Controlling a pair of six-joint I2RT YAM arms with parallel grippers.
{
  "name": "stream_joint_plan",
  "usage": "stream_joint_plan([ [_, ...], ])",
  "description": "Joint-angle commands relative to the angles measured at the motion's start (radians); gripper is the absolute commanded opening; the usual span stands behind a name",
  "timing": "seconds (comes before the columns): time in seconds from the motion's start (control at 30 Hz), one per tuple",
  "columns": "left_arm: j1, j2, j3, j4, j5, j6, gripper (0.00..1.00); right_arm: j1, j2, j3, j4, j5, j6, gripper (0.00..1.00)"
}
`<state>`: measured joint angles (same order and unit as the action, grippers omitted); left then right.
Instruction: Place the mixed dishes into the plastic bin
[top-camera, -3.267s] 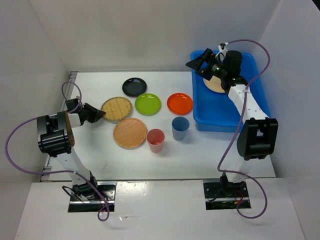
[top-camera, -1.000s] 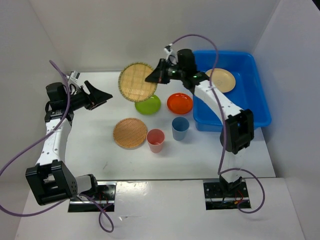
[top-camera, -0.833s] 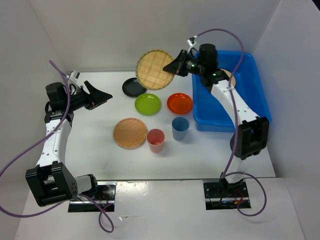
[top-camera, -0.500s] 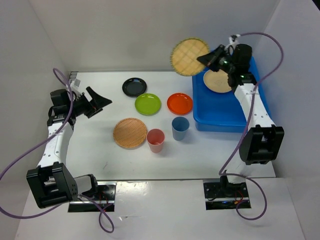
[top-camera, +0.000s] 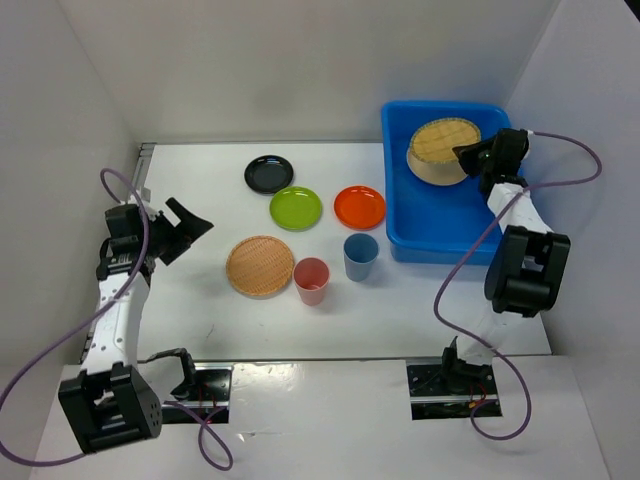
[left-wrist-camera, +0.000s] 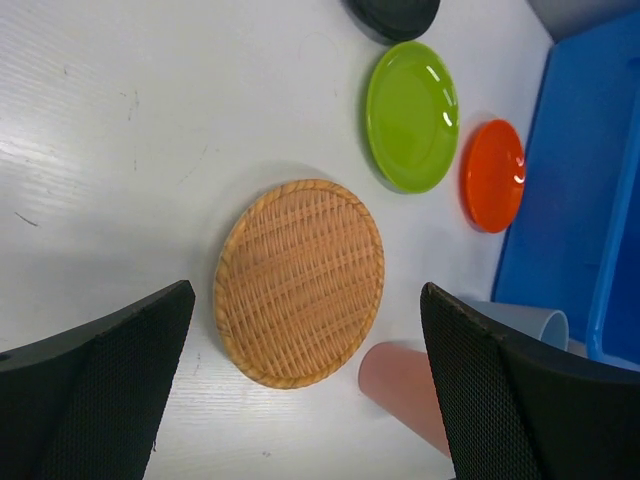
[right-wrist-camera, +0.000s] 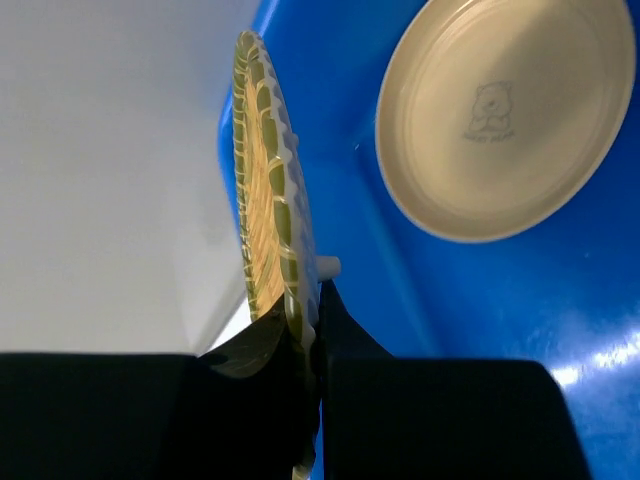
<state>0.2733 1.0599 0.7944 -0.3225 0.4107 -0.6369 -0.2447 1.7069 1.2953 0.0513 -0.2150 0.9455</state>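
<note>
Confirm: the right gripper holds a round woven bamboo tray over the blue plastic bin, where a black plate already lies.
Not black: the right wrist view shows a tan round plate lying in the blue plastic bin. The right gripper does hold the woven bamboo tray over it.

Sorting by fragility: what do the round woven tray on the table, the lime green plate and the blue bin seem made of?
Round woven tan tray: likely bamboo, matte; interlaced strips show. Lime green round plate: probably plastic or melamine, glossy; bright highlights. Blue rectangular bin: apparently moulded plastic, smooth, slight sheen.
</note>
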Motion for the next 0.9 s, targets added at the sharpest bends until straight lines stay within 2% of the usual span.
stream_joint_plan([
  [0.0, 0.003, -0.124, -0.049, 0.003, -0.015, -0.065, 1.00, 0.007, 0.113, 0.094, 0.119, 0.098, 0.082, 0.00],
  [0.17, -0.029, -0.169, -0.080, -0.030, -0.096, -0.075, 1.00, 0.007, 0.252, 0.163, 0.130, 0.123, 0.127, 0.00],
  [0.37, -0.069, -0.035, -0.069, -0.009, -0.056, -0.032, 1.00, 0.007, 0.411, 0.271, 0.119, 0.158, 0.136, 0.00],
  [0.6, -0.141, -0.008, -0.069, -0.030, -0.115, -0.014, 1.00, 0.007, 0.537, 0.377, 0.099, 0.181, 0.145, 0.00],
  [0.67, -0.167, -0.017, -0.069, -0.039, -0.125, -0.014, 1.00, 0.007, 0.588, 0.447, 0.041, 0.154, 0.122, 0.01],
  [0.7, -0.167, -0.017, -0.069, -0.039, -0.144, -0.023, 1.00, 0.007, 0.606, 0.475, 0.012, 0.138, 0.122, 0.07],
  [0.73, -0.183, -0.017, -0.069, -0.039, -0.157, -0.032, 1.00, -0.002, 0.623, 0.501, -0.017, 0.102, 0.110, 0.18],
  [0.77, -0.196, -0.008, -0.060, -0.039, -0.170, -0.032, 1.00, -0.002, 0.649, 0.544, -0.072, 0.085, 0.110, 0.48],
  [0.83, -0.207, 0.005, -0.060, -0.039, -0.184, -0.043, 1.00, -0.011, 0.658, 0.581, -0.122, 0.042, 0.082, 0.76],
  [0.87, -0.220, 0.018, -0.075, -0.024, -0.196, -0.055, 1.00, -0.011, 0.658, 0.581, -0.161, 0.023, 0.070, 0.85],
])
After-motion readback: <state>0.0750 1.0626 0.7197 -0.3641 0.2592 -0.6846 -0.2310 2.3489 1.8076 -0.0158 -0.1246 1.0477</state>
